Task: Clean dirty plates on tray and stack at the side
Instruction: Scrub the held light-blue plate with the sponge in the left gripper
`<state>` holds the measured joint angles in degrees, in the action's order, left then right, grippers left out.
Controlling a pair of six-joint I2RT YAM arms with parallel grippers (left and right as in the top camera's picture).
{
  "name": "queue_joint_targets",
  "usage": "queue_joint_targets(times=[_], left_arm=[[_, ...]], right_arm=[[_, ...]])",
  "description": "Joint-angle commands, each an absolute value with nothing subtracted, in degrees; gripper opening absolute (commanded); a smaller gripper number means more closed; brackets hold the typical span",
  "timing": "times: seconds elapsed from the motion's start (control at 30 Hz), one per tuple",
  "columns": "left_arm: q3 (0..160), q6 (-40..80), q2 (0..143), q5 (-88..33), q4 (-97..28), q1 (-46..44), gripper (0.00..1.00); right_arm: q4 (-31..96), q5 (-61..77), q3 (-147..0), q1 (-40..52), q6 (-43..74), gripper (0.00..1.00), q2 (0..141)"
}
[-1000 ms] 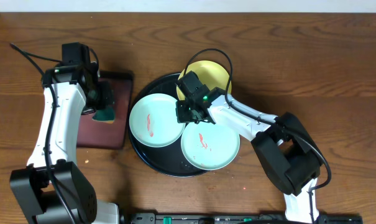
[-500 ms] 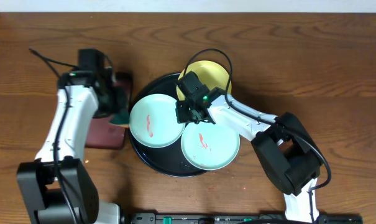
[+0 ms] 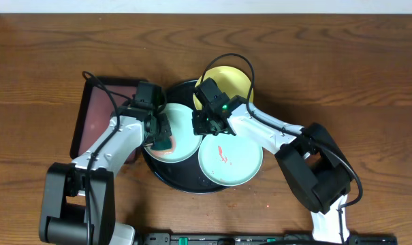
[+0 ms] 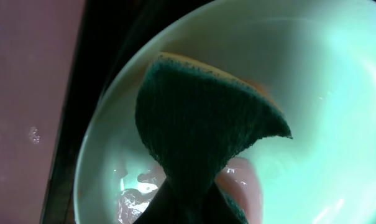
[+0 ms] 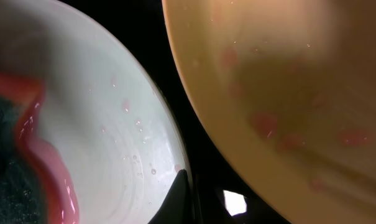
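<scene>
The black tray point(image 3: 185, 185) holds two pale blue-green plates. My left gripper point(image 3: 159, 133) is shut on a green sponge point(image 4: 206, 124) and presses it onto the left plate point(image 3: 184, 136), where red smear is spread wet around the sponge point(image 4: 243, 182). My right gripper point(image 3: 207, 122) is shut on that plate's right rim point(image 5: 100, 106), and one dark fingertip point(image 5: 181, 186) lies on the edge. The second blue-green plate point(image 3: 240, 167) shows a red smear. The pale yellow plate point(image 3: 227, 80) leans on the tray's far rim and has faint red spots point(image 5: 281, 81).
A dark maroon rectangular tray point(image 3: 97, 112) lies left of the black tray, on the brown wooden table point(image 3: 342, 68). Its edge shows in the left wrist view point(image 4: 26, 93). A black cable loops over the yellow plate point(image 3: 250, 71).
My left arm has carried the sponge right, from the maroon tray onto the left blue-green plate. The red smear is now spread. The right arm has not moved.
</scene>
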<state>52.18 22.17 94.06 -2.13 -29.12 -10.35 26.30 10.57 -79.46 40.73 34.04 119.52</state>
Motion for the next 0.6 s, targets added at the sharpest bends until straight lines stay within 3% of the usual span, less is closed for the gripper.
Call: queue_joint_targets(times=[0.0,0.2,0.3,0.43,0.57], left_arm=[[50.6,23.5,94.4,0.3,-29.9,-10.4,0.07],[50.6,7.5,94.4,-25.6,-29.7,-10.4,0.07],[50.6,4.5,94.4,-30.2,-28.9,-10.4,0.08],[50.6,9.3,94.4,-20.1,-24.8,-10.4,0.07],[50.6,19.7,94.4,3.8,-20.4,-10.4,0.07]], right_arm=[[26.2,13.0,-80.6,40.8,33.4,0.01,120.5],[26.2,13.0,-80.6,40.8,33.4,0.01,120.5],[26.2,13.0,-80.6,40.8,33.4,0.01,120.5],[26.2,13.2,-80.6,40.8,33.4,0.01,120.5],[26.2,13.1,-80.6,40.8,33.4,0.01,120.5]])
